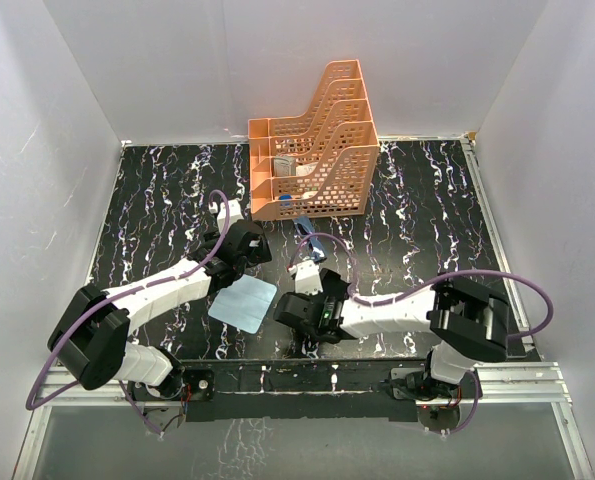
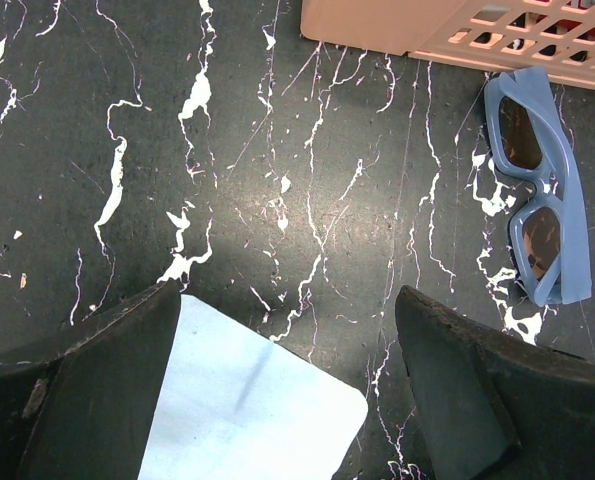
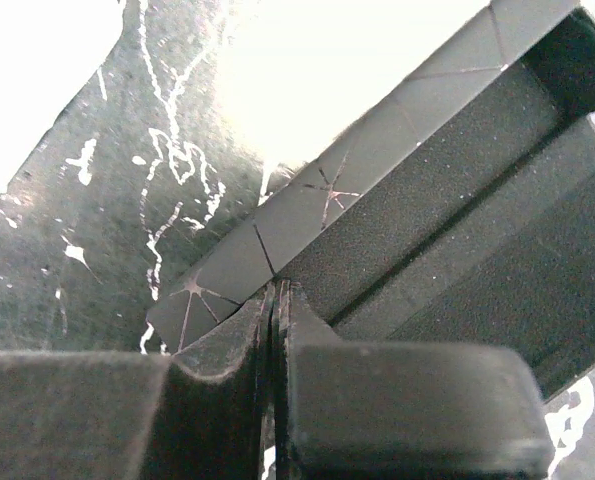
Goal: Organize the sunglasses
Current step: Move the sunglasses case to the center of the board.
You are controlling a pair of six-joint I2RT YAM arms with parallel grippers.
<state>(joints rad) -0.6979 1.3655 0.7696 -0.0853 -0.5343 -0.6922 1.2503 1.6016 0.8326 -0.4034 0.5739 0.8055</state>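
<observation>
The sunglasses (image 2: 537, 190) lay flat on the surface (image 2: 277, 150), one end right against the base of the orange rack (image 2: 377, 25), apart from both arms. The left gripper (image 2: 287, 330) hung over the surface with its jaws spread wide and nothing in them, a corner of the pale blue cloth (image 2: 247, 410) lying between its fingers. The right gripper (image 3: 277, 300) was pinched almost closed on a thin wall of the black case (image 3: 307, 215).
</observation>
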